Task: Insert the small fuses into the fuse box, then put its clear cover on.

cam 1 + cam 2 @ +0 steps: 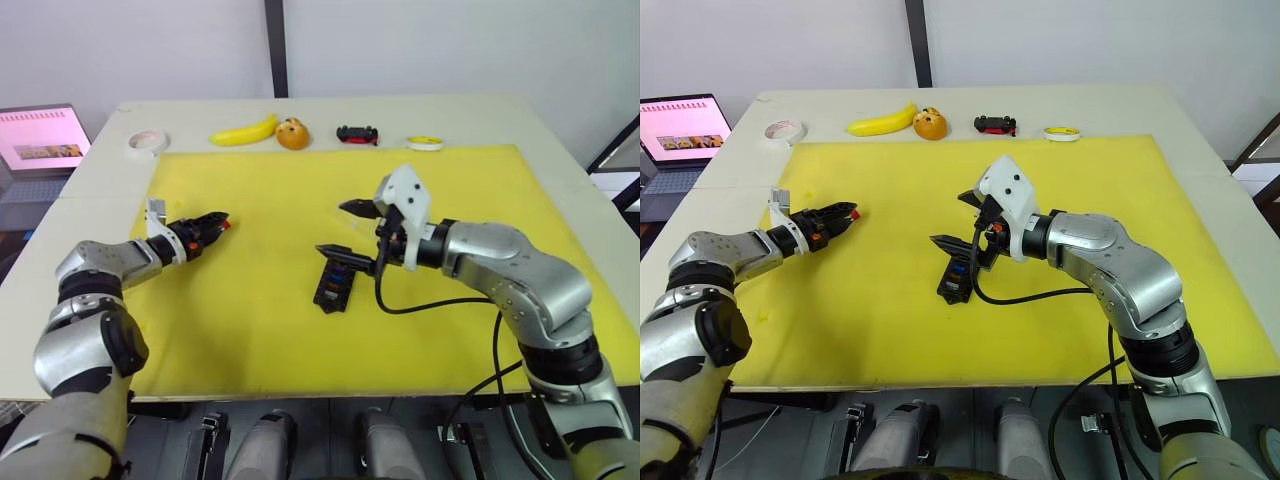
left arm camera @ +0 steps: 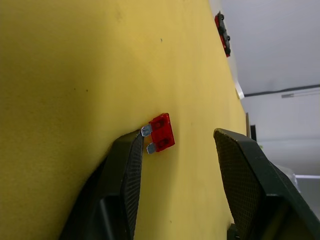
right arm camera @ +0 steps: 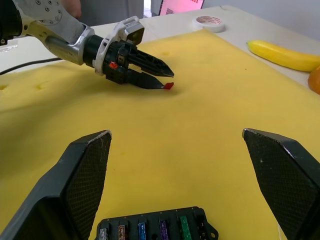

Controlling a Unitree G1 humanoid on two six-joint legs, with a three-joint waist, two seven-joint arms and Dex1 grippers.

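Left eye view takes in a pale bench [image 1: 90, 170] with a large yellow foam mat [image 1: 250, 320] spread over most of it, and a laptop [image 1: 40, 140] with a pink screen standing off its left edge. The right tool [image 1: 345, 230] hangs over the middle of the mat with its two black fingers spread wide, released and holding nothing; directly below and just in front of it lies the fuse box [image 1: 332, 283], a black block flat on the mat. In the right wrist view its near row of slots carries small fuses [image 3: 164, 229] in grey, brown, blue, purple and green. The left tool [image 1: 212, 228] reaches low over the mat's left half, well apart from the box, its fingers parted; in the left wrist view a red fuse [image 2: 162, 132] lies on the foam between them, its metal legs touching one finger, the other finger clear of it. Along the bench's far edge, beyond the mat, sit a roll of white tape [image 1: 147, 141], a banana [image 1: 243, 132], an orange [image 1: 292, 134], a black-and-red toy car [image 1: 357, 134] and a small yellow-rimmed disc [image 1: 425, 143].
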